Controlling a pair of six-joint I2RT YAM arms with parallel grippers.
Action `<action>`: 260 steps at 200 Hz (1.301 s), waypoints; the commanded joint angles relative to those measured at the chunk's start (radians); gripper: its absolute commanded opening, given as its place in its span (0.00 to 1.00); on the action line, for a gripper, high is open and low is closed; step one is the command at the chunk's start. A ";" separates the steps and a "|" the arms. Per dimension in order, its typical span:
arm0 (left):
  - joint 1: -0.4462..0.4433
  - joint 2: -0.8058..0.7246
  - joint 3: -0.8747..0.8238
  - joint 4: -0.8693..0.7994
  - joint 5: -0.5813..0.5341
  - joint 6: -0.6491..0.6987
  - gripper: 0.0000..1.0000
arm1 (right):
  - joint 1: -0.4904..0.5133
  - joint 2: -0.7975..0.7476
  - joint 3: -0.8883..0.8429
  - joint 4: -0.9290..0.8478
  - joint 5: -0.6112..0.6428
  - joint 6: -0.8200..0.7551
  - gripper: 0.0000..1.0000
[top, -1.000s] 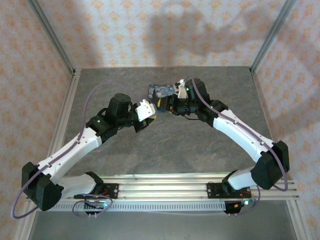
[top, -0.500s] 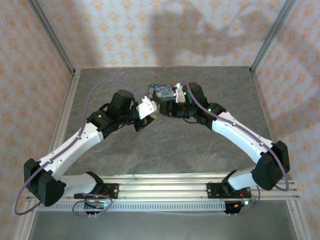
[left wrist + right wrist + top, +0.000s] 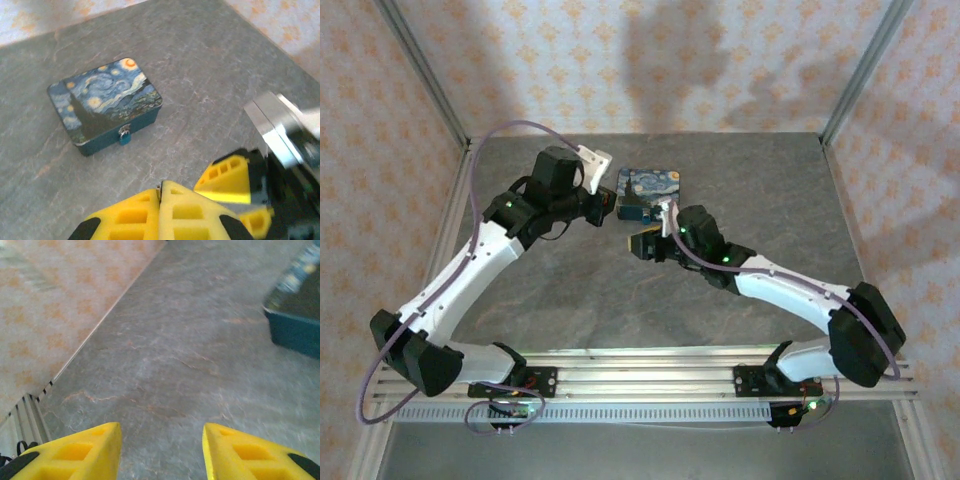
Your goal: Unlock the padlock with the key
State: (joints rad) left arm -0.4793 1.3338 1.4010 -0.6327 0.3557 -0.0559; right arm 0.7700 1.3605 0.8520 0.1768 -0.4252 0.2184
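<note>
The tiny padlock [image 3: 124, 135] hangs from the latch on the front wall of the blue starry-night box [image 3: 105, 102], which lies flat on the table [image 3: 740, 190]. My left gripper [image 3: 160, 186] is shut, and a thin silver sliver of the key [image 3: 159, 189] shows between its yellow tips. It hovers well above the padlock, apart from it. In the top view the left gripper [image 3: 607, 207] is just left of the box [image 3: 653, 188]. My right gripper [image 3: 161, 427] is open and holds nothing; it sits [image 3: 642, 243] in front of the box.
A yellow finger [image 3: 227, 175] of the right gripper and its wrist crowd in close on the right in the left wrist view. A corner of the box [image 3: 295, 327] lies right of the right gripper. Patterned walls and metal rails [image 3: 450, 230] border the grey table.
The right gripper has drawn back from the box toward the table's front and now stands open. The left arm has swung back and left. The box now lies uncovered.
</note>
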 commanded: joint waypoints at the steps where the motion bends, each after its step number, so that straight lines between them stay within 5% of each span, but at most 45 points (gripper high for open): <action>1: 0.004 0.028 0.064 -0.136 -0.070 -0.141 0.00 | 0.009 0.051 0.050 0.144 0.038 -0.149 0.47; 100: 0.014 0.019 0.083 -0.165 -0.006 -0.173 0.00 | 0.041 0.166 0.078 0.412 0.024 -0.244 0.46; 260: 0.027 0.003 0.069 -0.177 0.061 -0.147 0.00 | 0.043 0.144 0.065 0.431 -0.023 -0.334 0.22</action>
State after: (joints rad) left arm -0.4618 1.3659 1.4467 -0.7753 0.3923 -0.2115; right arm 0.8070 1.5253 0.8989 0.5659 -0.4335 -0.0753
